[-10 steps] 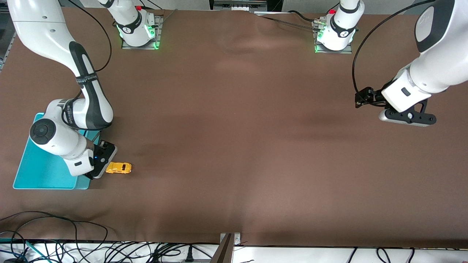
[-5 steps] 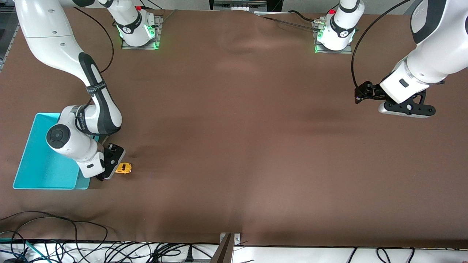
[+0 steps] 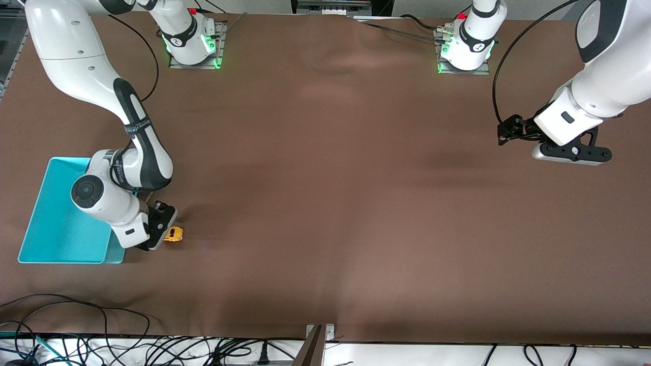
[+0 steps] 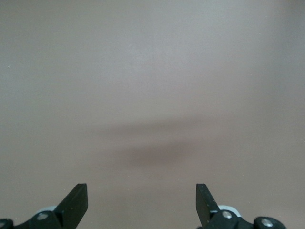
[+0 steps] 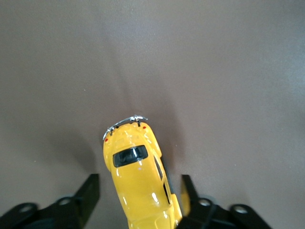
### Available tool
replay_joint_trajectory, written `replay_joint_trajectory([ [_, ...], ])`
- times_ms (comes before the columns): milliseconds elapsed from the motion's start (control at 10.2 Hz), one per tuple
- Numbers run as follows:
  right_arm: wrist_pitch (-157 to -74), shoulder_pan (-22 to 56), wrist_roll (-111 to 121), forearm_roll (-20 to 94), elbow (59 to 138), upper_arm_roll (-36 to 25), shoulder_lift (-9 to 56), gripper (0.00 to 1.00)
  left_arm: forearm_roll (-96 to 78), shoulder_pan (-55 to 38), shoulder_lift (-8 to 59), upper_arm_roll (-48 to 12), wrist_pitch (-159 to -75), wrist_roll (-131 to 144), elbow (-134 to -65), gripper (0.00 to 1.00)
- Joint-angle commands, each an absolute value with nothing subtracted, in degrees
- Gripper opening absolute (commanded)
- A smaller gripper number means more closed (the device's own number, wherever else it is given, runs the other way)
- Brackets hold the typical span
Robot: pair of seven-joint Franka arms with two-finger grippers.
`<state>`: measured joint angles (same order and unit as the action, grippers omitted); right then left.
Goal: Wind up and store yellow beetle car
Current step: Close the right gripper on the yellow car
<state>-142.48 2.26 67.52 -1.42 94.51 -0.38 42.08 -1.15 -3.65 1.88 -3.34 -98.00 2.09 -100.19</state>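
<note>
A tiny yellow beetle-shaped toy car (image 3: 174, 234) with dark windows stands on its wheels on the brown cloth-covered tabletop (image 3: 325, 203). It sits low in the front view, toward the right arm's end, just beside the corner of a shallow turquoise plastic bin (image 3: 46, 218) but outside it.

The right tool (image 3: 161, 231) is down at the tabletop over the end of the car that faces the bin. From the front camera, the wrist hides all but the car's free end. In the right wrist view the right tool (image 5: 138, 183) straddles the car (image 5: 136, 167), with one black finger (image 5: 90, 191) on each flank. A strip of brown tabletop shows between one finger and the yellow body. The other finger sits right at the car's side, and I cannot tell whether it touches. The jaws are therefore parted around the car and not clamped on it. The car's chrome bumper end points away from the wrist.

The left arm waits. Its left tool (image 3: 569, 152) hangs in the air over bare tabletop in the upper half of the front view, at the left arm's end, well apart from the car and the bin. In the left wrist view the left tool (image 4: 141, 195) stands wide open. Its two dark fingertips (image 4: 76, 200) are spread far apart with only plain brown surface between them.
</note>
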Motion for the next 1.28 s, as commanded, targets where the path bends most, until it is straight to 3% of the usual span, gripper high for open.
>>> replay_joint_trajectory([
  [0,-142.82,1.76,68.47,-1.41,93.78,0.18,42.36,0.00,-2.55,-2.91,0.44,-2.72,-98.88,2.20,-101.08,1.00],
  [393,-141.51,2.02,68.12,-1.32,92.64,1.31,40.53,0.00,-2.37,-2.11,0.44,-3.16,-97.74,2.46,-100.46,1.00],
  [884,-112.47,1.41,68.37,-0.26,75.97,1.41,38.50,0.00,-2.46,-3.07,1.76,-3.16,-96.50,2.90,-97.56,1.00],
  [1179,-106.17,-2.71,76.33,-0.62,71.72,1.49,38.50,0.00,-2.46,-2.81,1.84,-3.16,-96.24,2.90,-97.56,1.00],
])
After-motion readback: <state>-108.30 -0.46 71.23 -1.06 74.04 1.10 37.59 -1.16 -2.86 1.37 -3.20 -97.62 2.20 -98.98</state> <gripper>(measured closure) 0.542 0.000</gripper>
